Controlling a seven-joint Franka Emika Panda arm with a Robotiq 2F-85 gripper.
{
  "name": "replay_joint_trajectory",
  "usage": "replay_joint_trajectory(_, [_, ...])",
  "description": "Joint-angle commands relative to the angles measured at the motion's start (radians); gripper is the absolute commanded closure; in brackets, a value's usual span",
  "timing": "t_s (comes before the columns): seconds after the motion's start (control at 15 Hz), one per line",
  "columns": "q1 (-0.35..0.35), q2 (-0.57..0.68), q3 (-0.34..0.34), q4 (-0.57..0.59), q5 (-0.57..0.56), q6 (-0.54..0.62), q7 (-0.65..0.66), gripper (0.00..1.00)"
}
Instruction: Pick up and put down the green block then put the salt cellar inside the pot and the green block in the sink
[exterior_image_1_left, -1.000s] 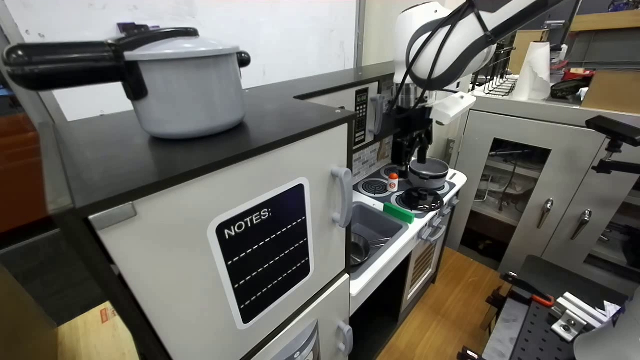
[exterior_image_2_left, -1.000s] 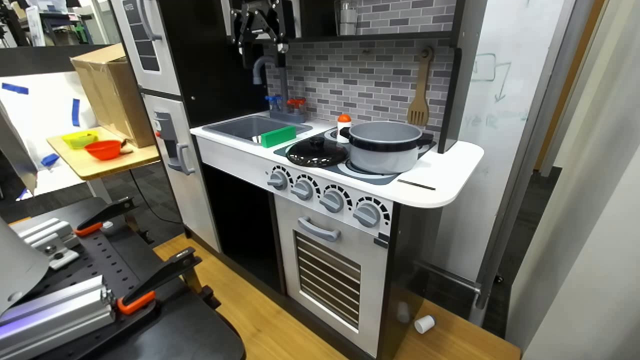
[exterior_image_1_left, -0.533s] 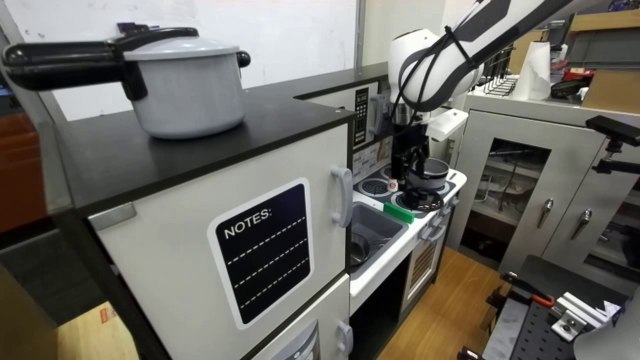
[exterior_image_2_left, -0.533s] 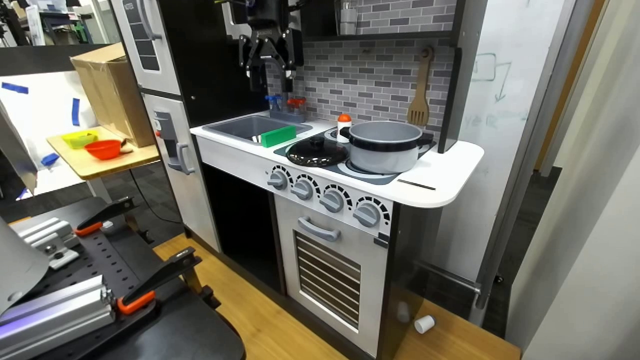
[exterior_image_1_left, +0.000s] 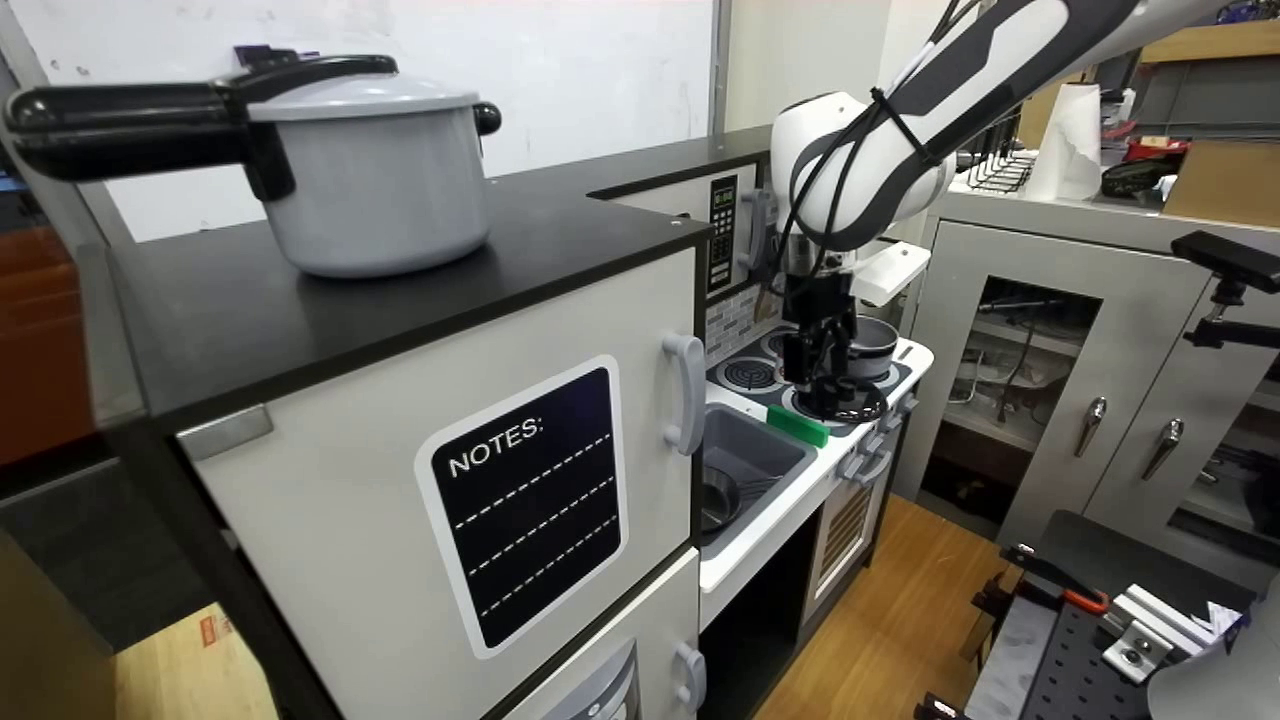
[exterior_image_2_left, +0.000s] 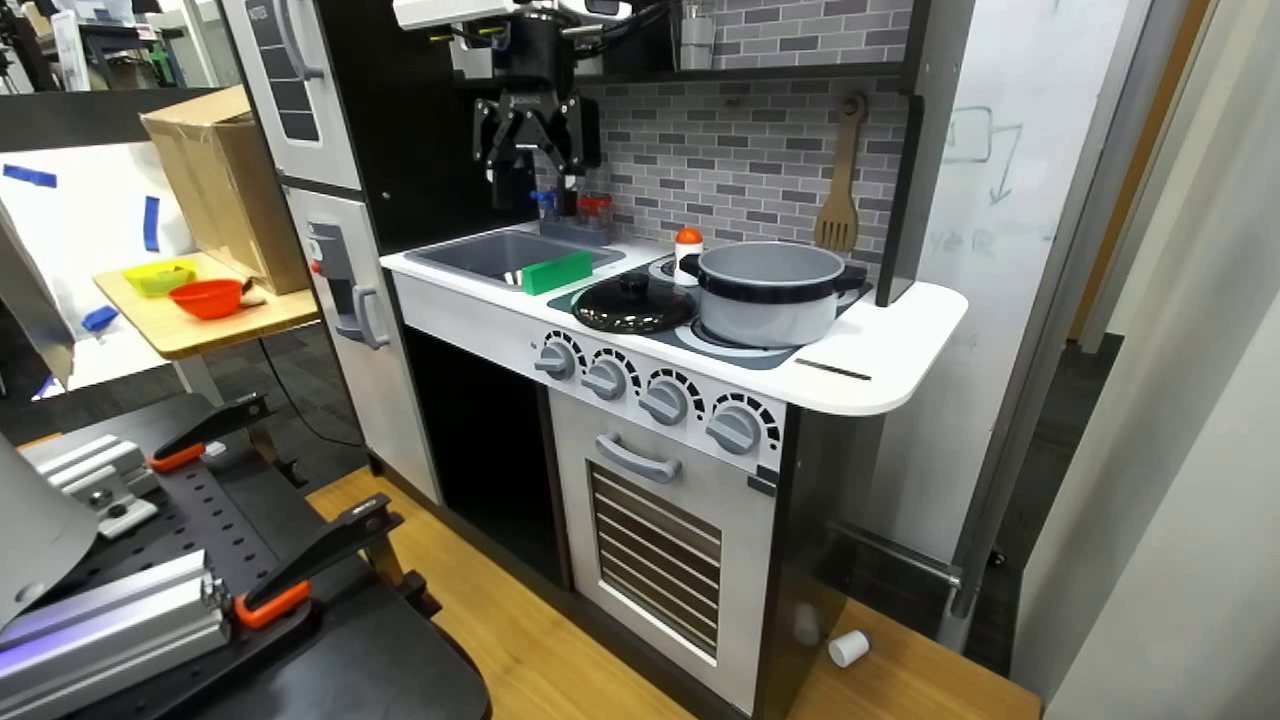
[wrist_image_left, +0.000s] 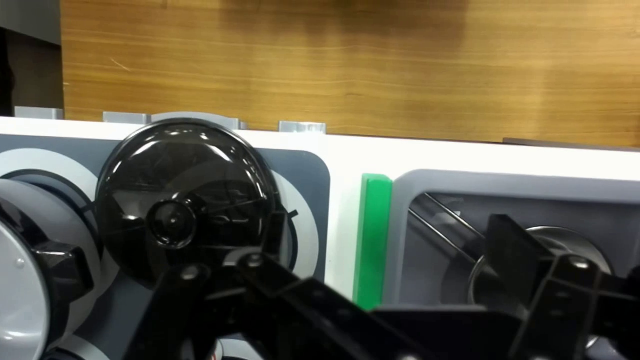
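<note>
Lower than a second ago, the gripper (exterior_image_2_left: 537, 188) hangs wide and empty above the green block (wrist_image_left: 373, 240), between stove (wrist_image_left: 300, 162) and sink (wrist_image_left: 500, 183); its first pick seems still ahead, calling for descent astride it.

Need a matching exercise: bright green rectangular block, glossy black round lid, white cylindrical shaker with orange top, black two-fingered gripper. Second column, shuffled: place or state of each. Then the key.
1. bright green rectangular block
2. glossy black round lid
3. white cylindrical shaker with orange top
4. black two-fingered gripper

A. standing upright on the dark grey stovetop
B. open, up in the air
C. between the stovetop and the grey recessed sink
D. lying on the stovetop

Pairs: 1-C; 2-D; 3-A; 4-B
</note>
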Motion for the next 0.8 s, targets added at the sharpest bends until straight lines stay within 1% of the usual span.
replay_joint_trajectory(0.0, [-0.009, -0.013, 0.006, -0.016, 0.021, 0.036, -0.039, 0.0])
replay_joint_trajectory(0.07, [-0.008, -0.023, 0.007, -0.018, 0.009, 0.039, -0.039, 0.0])
replay_joint_trajectory(0.13, [-0.007, -0.002, 0.007, -0.001, 0.0, 0.01, -0.01, 0.0])
replay_joint_trajectory(0.73, [-0.008, -0.004, 0.006, -0.002, 0.002, 0.024, -0.014, 0.0])
